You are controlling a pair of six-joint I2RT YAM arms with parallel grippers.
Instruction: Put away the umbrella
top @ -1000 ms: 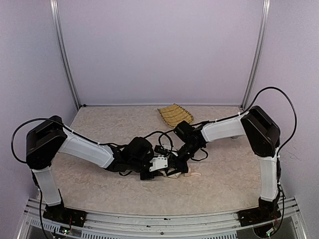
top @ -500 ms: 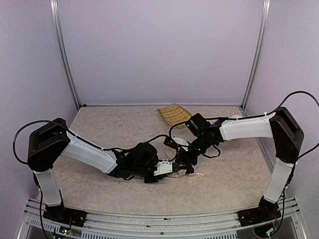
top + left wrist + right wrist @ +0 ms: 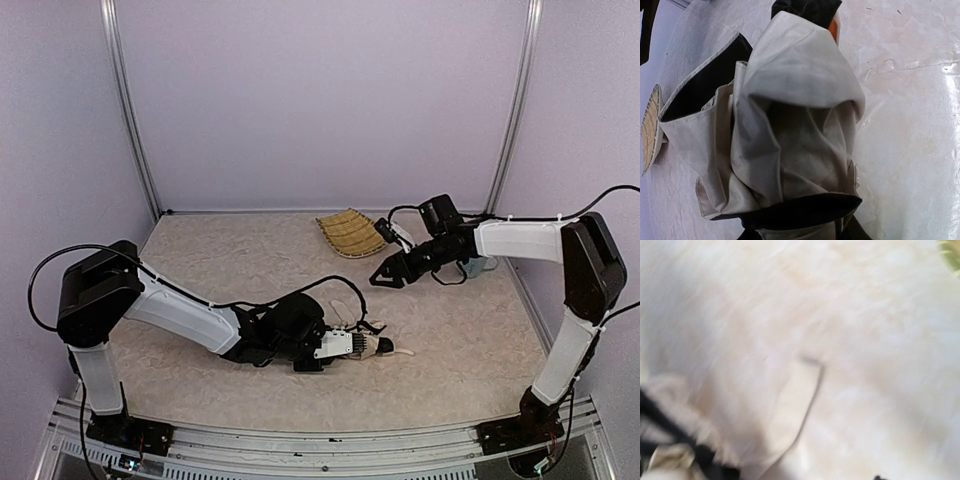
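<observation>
Low across the table (image 3: pixel 220 260) comes the left arm, stretched out almost flat. Its left gripper (image 3: pixel 358 345) is clenched on the umbrella (image 3: pixel 388 348), a small cream bundle lying on the tabletop in the near middle, just right of centre. A pale tip pokes out of the bundle's right end.

From the left wrist it is all fabric: folds of cream-beige cloth crumpled on themselves, with dark lining showing at the upper left and a dark band curving along the bottom. Black finger parts show at the bottom edge, with a flash of orange by the umbrella's own black end at the top. The cloth sits right between them.

Over on the other side the right arm is up off the surface and reaching in from the right. The right gripper (image 3: pixel 385 276) hangs in the air, well apart from the umbrella and holding nothing that can be seen. Its fingers are spread, though the overhead view shows only a dark wedge there and its own camera is smeared with blur.

That right wrist picture gives pale tabletop, a light strap-like strip near the middle and some black and cream at the lower left, with nothing sharper than that.

The basket (image 3: pixel 350 232) lies at the far edge of the table near the back wall, just beyond the right gripper and well apart from the umbrella. The left wrist camera catches its straw-yellow rim at the left edge of the frame.
</observation>
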